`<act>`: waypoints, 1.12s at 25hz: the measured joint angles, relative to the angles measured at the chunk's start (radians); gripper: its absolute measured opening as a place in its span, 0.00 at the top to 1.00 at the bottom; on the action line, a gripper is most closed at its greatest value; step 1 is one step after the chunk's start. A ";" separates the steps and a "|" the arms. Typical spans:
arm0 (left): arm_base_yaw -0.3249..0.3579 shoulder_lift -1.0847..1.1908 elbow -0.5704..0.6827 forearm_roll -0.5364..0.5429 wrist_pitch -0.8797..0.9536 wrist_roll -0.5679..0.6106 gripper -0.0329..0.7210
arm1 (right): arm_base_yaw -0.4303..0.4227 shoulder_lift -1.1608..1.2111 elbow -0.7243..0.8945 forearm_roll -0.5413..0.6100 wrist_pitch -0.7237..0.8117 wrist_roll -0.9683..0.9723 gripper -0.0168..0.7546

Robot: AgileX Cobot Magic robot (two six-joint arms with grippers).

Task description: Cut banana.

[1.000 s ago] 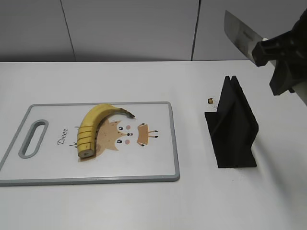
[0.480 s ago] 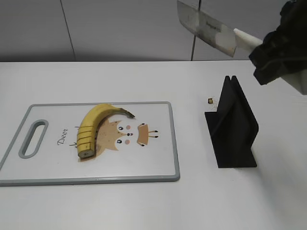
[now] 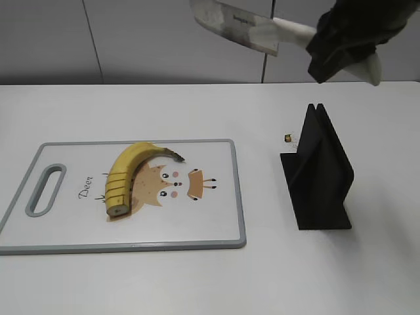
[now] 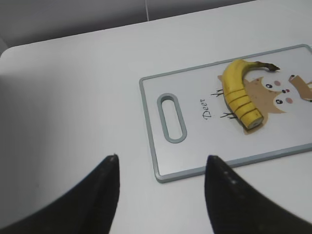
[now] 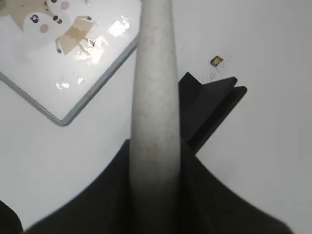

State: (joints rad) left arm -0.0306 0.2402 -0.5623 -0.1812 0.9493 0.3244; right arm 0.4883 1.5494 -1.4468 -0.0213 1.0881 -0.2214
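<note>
My right gripper (image 3: 341, 39) is clamped on the cleaver (image 3: 233, 25), high above the table. Left gripper (image 4: 161, 195) idle, fingers apart. Banana (image 3: 128, 174) lies on the deer cutting board (image 3: 216, 223), partly sliced. Risk: loose slices shifting if the blade lands off-line.

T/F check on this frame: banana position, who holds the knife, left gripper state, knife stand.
1. The banana lies on the cutting board. True.
2. The left gripper holds the knife. False: the right gripper holds it by the handle, raised above the table.
3. The left gripper is open and empty. True.
4. The knife sits in the black stand. False: the stand is empty.
5. The banana is peeled. False: the skin is on, with slice lines near its cut end.
</note>
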 joint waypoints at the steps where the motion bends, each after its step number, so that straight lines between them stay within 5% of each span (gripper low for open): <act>1: 0.000 0.040 -0.009 -0.014 -0.017 0.026 0.24 | 0.000 0.016 -0.018 0.008 0.004 -0.024 0.77; 7: 0.000 0.256 -0.098 -0.192 -0.119 0.266 0.21 | 0.000 0.095 -0.069 0.021 0.004 -0.170 0.77; 17: 0.000 0.654 -0.379 -0.310 -0.068 0.619 0.16 | 0.000 0.176 -0.071 0.109 0.002 -0.468 0.77; 28: -0.105 1.090 -0.706 -0.320 0.085 0.930 0.16 | 0.001 0.260 -0.077 0.287 -0.045 -0.701 0.77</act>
State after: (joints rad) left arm -0.1353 1.3299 -1.2682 -0.5009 1.0338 1.2545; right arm 0.4892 1.8091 -1.5239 0.2653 1.0432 -0.9224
